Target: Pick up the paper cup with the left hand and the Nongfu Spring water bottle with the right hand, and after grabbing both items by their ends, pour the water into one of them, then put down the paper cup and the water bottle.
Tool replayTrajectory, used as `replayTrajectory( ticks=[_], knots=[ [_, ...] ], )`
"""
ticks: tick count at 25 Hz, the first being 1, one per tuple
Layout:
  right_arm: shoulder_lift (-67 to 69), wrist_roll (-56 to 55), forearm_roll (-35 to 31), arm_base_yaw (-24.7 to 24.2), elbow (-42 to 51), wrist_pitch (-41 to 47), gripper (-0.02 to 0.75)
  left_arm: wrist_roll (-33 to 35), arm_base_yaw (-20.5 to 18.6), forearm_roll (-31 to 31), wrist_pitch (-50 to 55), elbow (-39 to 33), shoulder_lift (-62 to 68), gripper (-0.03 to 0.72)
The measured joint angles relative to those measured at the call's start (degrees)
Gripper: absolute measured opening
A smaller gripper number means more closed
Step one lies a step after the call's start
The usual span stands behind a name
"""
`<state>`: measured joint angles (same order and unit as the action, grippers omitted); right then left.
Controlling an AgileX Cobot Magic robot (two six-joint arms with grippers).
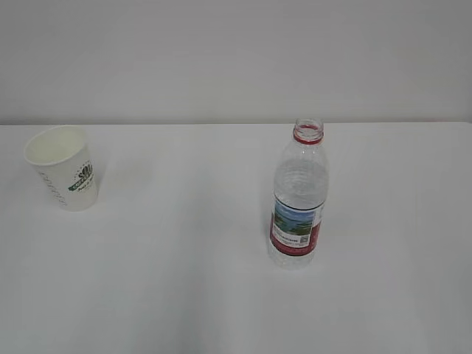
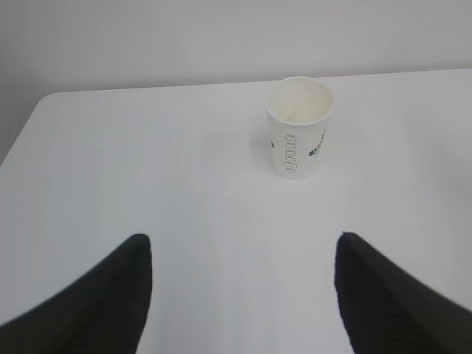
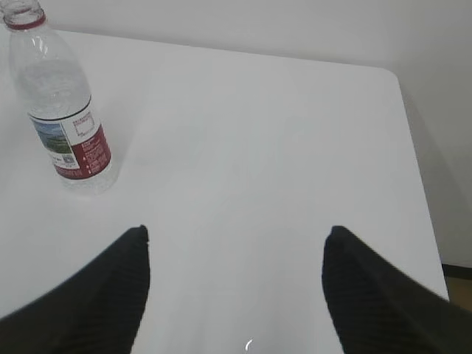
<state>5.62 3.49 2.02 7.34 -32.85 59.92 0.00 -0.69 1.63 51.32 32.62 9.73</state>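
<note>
**White tabletop, both pincers empty**

A plain white tabletop point(image 1: 184, 295) runs to a pale wall. The paper cup point(image 1: 65, 168) stands upright near its left edge — the Nongfu Spring water bottle point(image 1: 299, 195) upright, uncapped, well apart toward the middle. My left pincer point(image 2: 240, 254) and right pincer point(image 3: 236, 247) gape wide, holding nothing — each short of its item.

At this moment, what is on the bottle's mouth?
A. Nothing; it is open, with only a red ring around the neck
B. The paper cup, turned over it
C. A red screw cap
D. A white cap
A: the Nongfu Spring water bottle stands upright with an uncapped mouth above its red neck ring, while the paper cup stands apart on the table.
</note>
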Motion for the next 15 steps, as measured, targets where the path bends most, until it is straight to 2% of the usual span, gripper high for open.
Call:
replayTrajectory(
  ticks=[15],
  knots=[
    [9.4, 0.0, 0.0, 0.0, -1.8, -8.5, 0.549, 0.0, 0.0, 0.0, -9.3, 0.0, 5.1, 0.558]
  ],
)
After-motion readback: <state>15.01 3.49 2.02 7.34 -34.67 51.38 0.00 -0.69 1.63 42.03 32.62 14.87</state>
